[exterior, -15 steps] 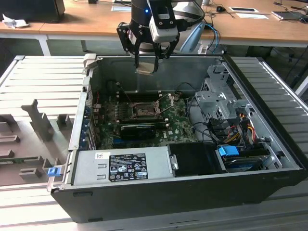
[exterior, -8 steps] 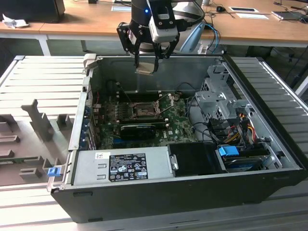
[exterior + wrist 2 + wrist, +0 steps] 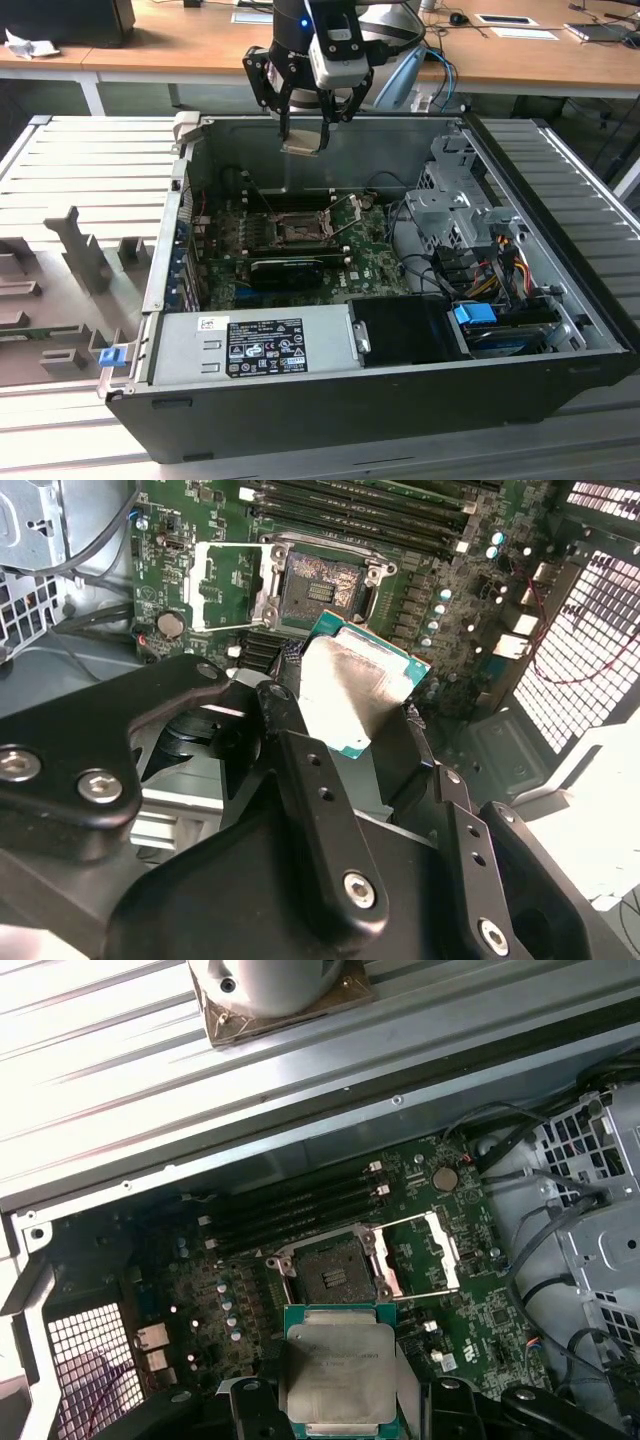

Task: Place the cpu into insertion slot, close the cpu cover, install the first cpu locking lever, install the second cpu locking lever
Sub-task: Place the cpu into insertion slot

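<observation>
The first step was in hand: getting the cpu point(image 3: 338, 1375) into the insertion slot point(image 3: 335, 1265). The tool point(image 3: 305, 140) was pinching the chip by two opposite edges, grey metal top facing the first wrist view and green rim showing around it. In the second wrist view the cpu point(image 3: 350, 690) sat tilted between the black fingers point(image 3: 300, 770).

In the exterior view the tool hung at the 12 o'clock edge of the open computer case point(image 3: 560, 400), above the rear wall and well apart from the board. The slot point(image 3: 297, 232) lay toward 6 o'clock from it, near the middle of the green motherboard point(image 3: 370, 255), with the long black expansion card point(image 3: 285, 268) just beside the slot on its 6 o'clock side.

The slot was bare, its dark contact field open in both wrist views. The cpu cover point(image 3: 445, 1252) stood swung back beside it, so nothing blocked the opening. The cover was not closed, and I judged that neither locking step had begun.

By my judgement, the task was at its very start: chip carried, not seated. Finishing this step called for bringing the chip over the slot, squaring its edges to the metal rim, and levelling it so it went down flat. A skewed or pushed entry could harm the fine contacts, so the descent needed to be slow, with the tool letting go only once the chip rested inside.
</observation>
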`<state>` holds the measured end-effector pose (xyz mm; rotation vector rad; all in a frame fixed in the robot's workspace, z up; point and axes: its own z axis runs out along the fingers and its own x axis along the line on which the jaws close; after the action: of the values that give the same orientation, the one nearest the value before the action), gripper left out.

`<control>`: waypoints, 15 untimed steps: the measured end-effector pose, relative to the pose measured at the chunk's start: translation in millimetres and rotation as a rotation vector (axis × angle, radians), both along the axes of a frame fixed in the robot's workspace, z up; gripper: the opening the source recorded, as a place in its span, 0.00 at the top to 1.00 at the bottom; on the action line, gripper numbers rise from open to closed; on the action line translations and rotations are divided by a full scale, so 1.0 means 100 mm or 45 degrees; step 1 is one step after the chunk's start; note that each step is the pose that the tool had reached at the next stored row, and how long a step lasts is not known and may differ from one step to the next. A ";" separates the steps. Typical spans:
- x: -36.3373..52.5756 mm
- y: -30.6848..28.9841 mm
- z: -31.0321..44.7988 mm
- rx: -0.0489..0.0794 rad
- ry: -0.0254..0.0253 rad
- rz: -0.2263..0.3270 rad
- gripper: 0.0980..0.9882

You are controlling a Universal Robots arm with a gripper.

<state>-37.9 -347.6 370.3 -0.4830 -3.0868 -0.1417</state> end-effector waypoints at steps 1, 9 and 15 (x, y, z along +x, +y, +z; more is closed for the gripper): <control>0.000 0.000 0.000 0.000 0.0000 -0.002 0.52; 0.000 0.000 -0.003 0.000 -0.0001 -0.023 0.52; 0.000 0.000 -0.007 0.000 -0.0001 -0.063 0.52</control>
<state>-37.9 -347.6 369.6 -0.5596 -3.0761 -0.1423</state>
